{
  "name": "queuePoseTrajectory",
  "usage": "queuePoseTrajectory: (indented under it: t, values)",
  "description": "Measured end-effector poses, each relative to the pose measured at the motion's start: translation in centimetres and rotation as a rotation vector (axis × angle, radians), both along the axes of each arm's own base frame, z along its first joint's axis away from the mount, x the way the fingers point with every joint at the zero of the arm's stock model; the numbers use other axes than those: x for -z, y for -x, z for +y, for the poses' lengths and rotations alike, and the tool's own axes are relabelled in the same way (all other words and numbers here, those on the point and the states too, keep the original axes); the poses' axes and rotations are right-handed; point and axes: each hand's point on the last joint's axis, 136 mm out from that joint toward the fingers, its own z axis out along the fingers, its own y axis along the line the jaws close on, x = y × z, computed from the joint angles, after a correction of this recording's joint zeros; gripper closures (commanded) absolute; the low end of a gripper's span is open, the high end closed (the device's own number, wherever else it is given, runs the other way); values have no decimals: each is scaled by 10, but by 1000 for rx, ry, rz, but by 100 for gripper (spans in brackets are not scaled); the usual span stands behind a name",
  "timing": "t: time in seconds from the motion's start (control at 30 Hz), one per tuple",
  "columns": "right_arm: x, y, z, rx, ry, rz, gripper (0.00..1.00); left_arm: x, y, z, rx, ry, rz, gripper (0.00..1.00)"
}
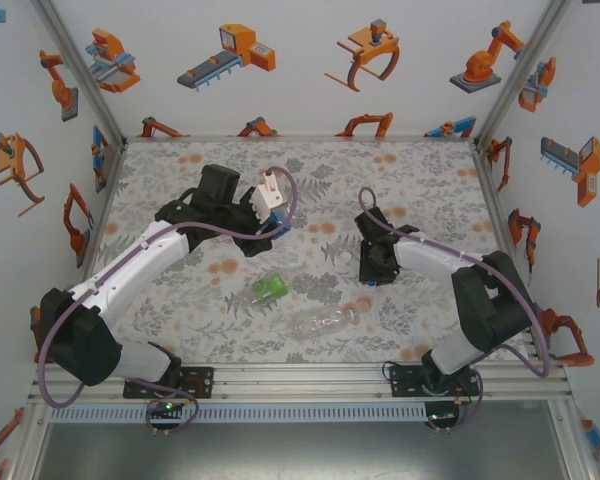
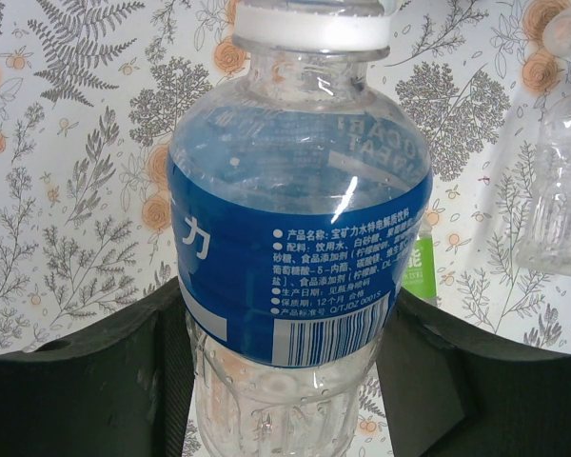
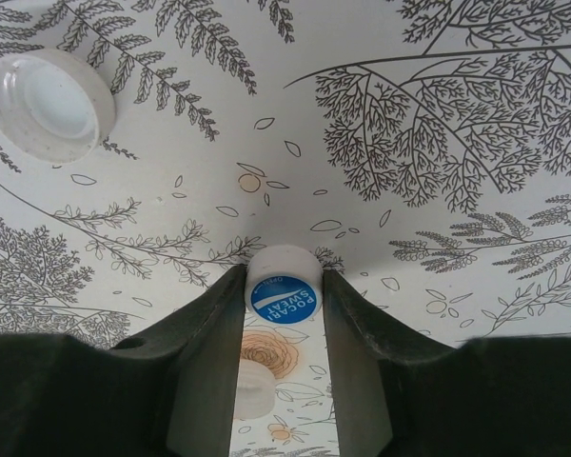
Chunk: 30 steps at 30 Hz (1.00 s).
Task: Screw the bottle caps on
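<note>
Two claws, two loads: the left claw (image 2: pixel 285 381) is clamped round the lower body of the blue-labelled bottle (image 2: pixel 300 248), whose white-ringed neck points away from the palm. The right claw (image 3: pixel 284 276) has its fingers pressed against both sides of a white cap with a blue Pocari Sweat disc (image 3: pixel 284 297), pinched at the very fingertips, on or just above the floral mat (image 3: pixel 438 114); I cannot tell which. That shallow pinch is the likely trouble: the cap could squirt out or tilt, and a tilted cap would cross-thread or skate off the neck. The bottle is thin plastic, so a twist may spin it within the left fingers. Ahead and left of the right claw lies an upturned white cap (image 3: pixel 49 103), well apart. To the left claw's right the colourless bottle (image 2: pixel 561 181) lies near, and a sliver of the green bottle (image 2: pixel 419 267) shows beyond the held one. Both lie too low to be clipped on a sideways swing. Bare mat lies ahead of both claws, its edges well apart from them.
</note>
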Motion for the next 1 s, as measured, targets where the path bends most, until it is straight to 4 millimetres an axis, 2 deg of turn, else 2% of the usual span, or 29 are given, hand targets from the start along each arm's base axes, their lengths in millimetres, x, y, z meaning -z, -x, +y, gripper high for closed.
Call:
queuePoseTrajectory:
  t: [0.4, 0.5, 0.63, 0.77, 0.9, 1.0]
  values:
    - [-4, 0, 3, -11, -1, -2, 71, 1, 0, 0, 4, -3, -2, 97]
    - [-17, -2, 6, -28, -23, -40, 72, 5, 0, -2, 13, -10, 4, 98]
    - [-58, -10, 21, -95, -124, -163, 74, 8, 6, -6, 48, -8, 19, 99]
    - [-112, -13, 45, -235, -264, -326, 78, 5, 16, -14, 108, 15, 24, 100]
    - [-162, -5, 65, -406, -370, -477, 83, -2, 30, -18, 171, 36, 13, 100]
    - [-196, 9, 77, -554, -435, -581, 85, -10, 42, -22, 222, 36, -20, 100]
